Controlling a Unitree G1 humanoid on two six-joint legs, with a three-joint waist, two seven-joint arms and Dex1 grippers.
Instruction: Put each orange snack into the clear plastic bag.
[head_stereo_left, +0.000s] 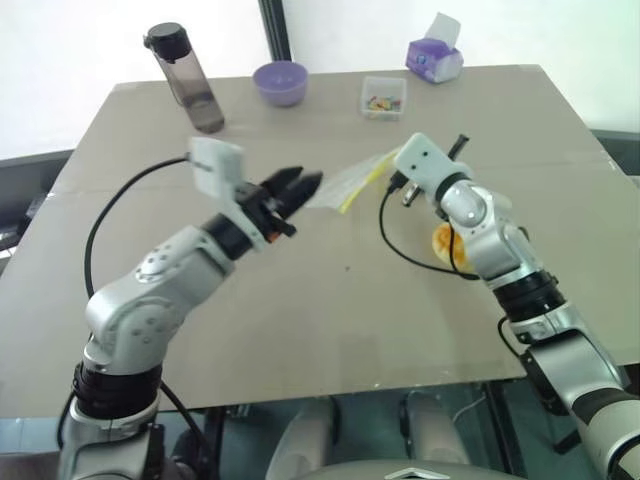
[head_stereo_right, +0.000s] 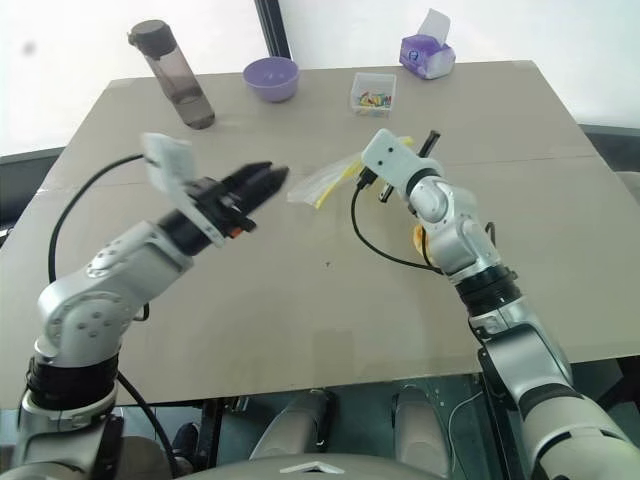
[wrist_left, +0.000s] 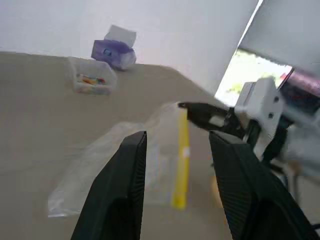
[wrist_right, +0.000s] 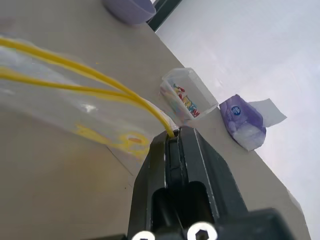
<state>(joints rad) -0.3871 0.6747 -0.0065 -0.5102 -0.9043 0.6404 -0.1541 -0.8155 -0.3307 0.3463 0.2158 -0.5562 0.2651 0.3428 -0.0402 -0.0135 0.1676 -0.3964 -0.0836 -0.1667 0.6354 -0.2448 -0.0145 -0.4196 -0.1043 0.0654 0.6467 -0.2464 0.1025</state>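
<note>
Left hand (head_stereo_left: 300, 186), fingers apart, is best brought to the clear plastic bag (head_stereo_left: 350, 184)'s free lip, opposite the right hand (wrist_right: 172, 145) clamped on its yellow seal, above the bench (head_stereo_left: 300, 300).

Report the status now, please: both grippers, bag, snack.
Right gripper shut on clear crinkly plastic bag at its yellow seal strip. Left gripper open beside the bag. Round orange snack on table, behind right arm.
</note>
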